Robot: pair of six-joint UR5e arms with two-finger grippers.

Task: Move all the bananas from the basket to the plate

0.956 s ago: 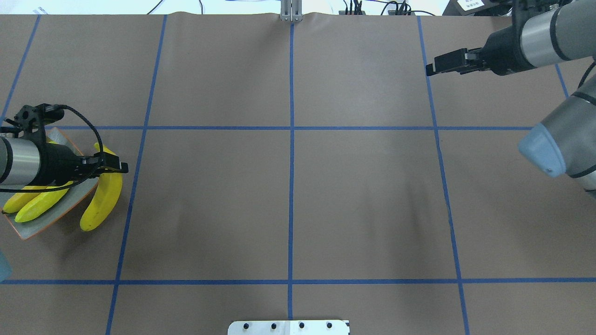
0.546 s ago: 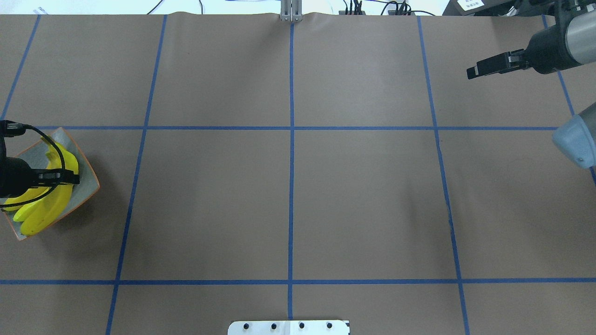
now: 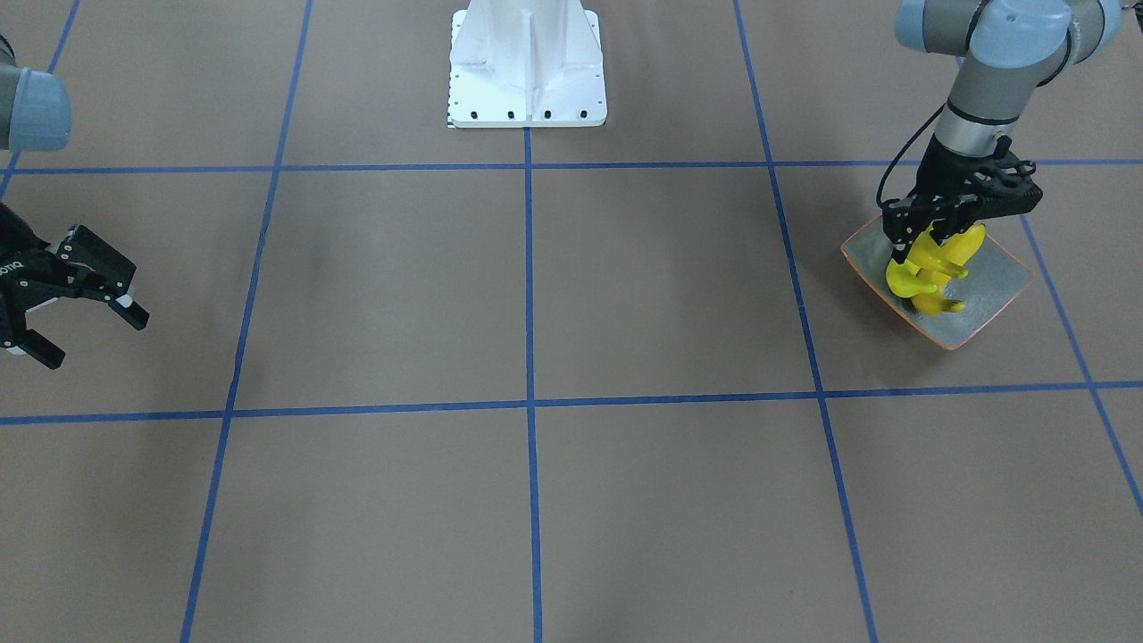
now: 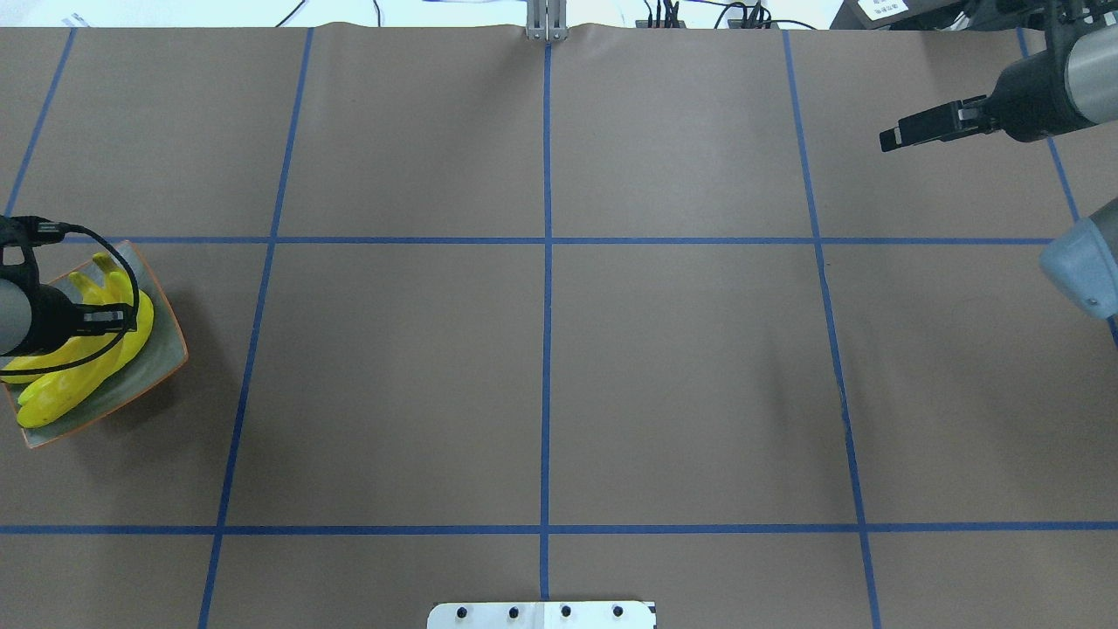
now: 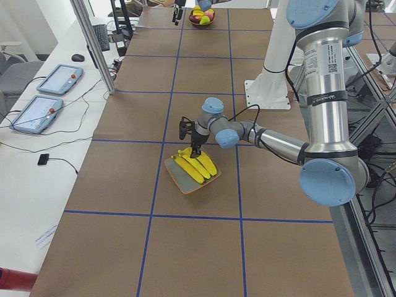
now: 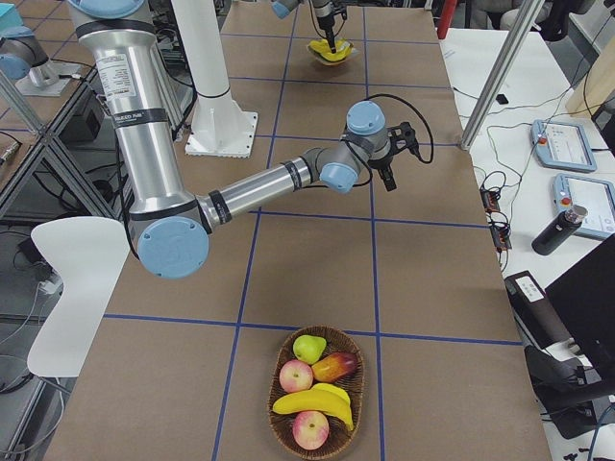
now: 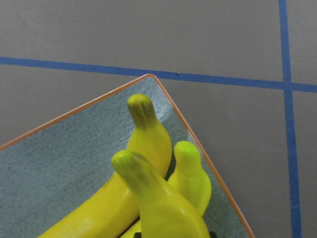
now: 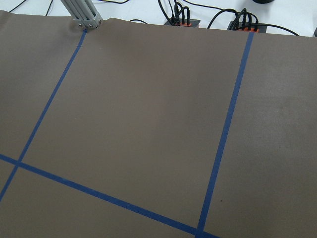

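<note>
The grey-green plate (image 4: 168,351) with an orange rim sits at the table's left edge. Three yellow bananas (image 4: 61,384) rest on it. My left gripper (image 4: 118,319) hangs low over the plate and is letting go of the rightmost banana (image 4: 138,336), whose body touches the others. In the left wrist view, banana tips (image 7: 141,111) fill the lower frame over the plate (image 7: 59,163). The basket (image 6: 288,427) stands far off at the table's right end and holds two more bananas (image 6: 312,401). My right gripper (image 3: 89,335) is open and holds nothing.
The basket also holds apples (image 6: 309,429) and a pear (image 6: 308,348). The white robot base (image 3: 527,67) stands at the middle of the near edge. Blue tape lines grid the brown table. Tablets and cables lie on a side bench (image 5: 49,93).
My left gripper carried the banana from beside the plate leftward onto it, and the banana now rests against the other two. The right arm drew back to the right.
</note>
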